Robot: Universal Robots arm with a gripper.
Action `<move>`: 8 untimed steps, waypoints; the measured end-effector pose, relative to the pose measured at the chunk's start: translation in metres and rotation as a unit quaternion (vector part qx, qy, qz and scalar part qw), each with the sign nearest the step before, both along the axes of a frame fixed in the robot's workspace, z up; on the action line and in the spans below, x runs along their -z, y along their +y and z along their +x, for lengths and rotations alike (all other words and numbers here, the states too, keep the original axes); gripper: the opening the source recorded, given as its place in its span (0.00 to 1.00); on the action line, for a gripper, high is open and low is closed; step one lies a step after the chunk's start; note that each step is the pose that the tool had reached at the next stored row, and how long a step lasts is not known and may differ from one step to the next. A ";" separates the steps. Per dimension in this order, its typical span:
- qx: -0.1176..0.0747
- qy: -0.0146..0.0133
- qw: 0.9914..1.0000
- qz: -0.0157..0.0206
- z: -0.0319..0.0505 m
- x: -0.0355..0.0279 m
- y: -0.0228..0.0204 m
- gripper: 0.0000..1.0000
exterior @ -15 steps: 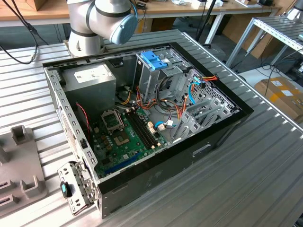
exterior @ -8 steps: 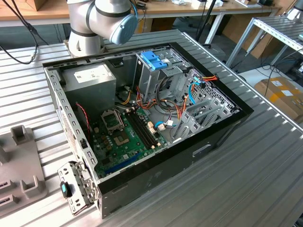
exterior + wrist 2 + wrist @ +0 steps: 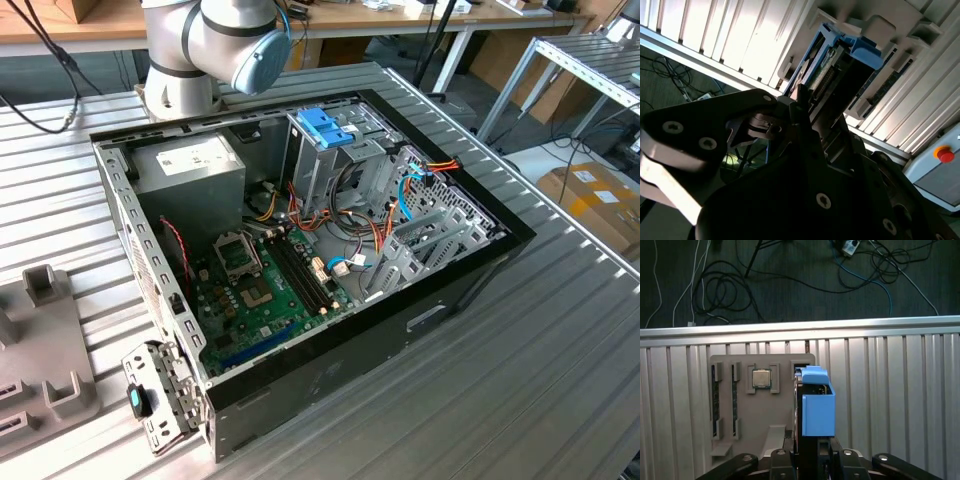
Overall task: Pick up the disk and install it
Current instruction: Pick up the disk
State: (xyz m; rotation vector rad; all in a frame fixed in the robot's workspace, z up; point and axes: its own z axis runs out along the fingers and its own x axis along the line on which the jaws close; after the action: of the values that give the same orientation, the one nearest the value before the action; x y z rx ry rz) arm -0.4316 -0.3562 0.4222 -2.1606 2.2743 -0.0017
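Observation:
The disk (image 3: pixel 815 407) is a flat drive in a light-blue carrier rail. It stands on edge over the slot at the edge of a grey holder tray (image 3: pixel 735 410). My gripper (image 3: pixel 812 447) reaches it from the near side, with a dark finger tight against each flat side, shut on it. In the second wrist view the disk (image 3: pixel 832 62) sticks out from the gripper (image 3: pixel 805 107) toward the tray's slots (image 3: pixel 885 30). I cannot tell whether its far end still sits in the slot.
An open computer case (image 3: pixel 300 250) lies on the ribbed metal table (image 3: pixel 540 380), with a tall drive cage topped by a blue latch (image 3: pixel 325 128). The arm's base (image 3: pixel 210 40) stands behind it. The grey tray (image 3: pixel 40 370) at the exterior view's left holds a processor chip (image 3: pixel 761 378). Cables lie on the floor beyond the table edge (image 3: pixel 800 329).

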 end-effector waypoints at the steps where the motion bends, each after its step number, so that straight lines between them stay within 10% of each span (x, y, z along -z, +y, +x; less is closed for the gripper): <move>1: 0.000 0.000 1.000 0.000 0.0000 -0.0014 0.0000 0.35; 8: 0.000 0.000 1.000 0.000 0.0001 -0.0148 0.0000 0.35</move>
State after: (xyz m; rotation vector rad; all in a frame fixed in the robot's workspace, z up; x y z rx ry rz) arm -0.4314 -0.3562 0.4370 -2.1605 2.2741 -0.0018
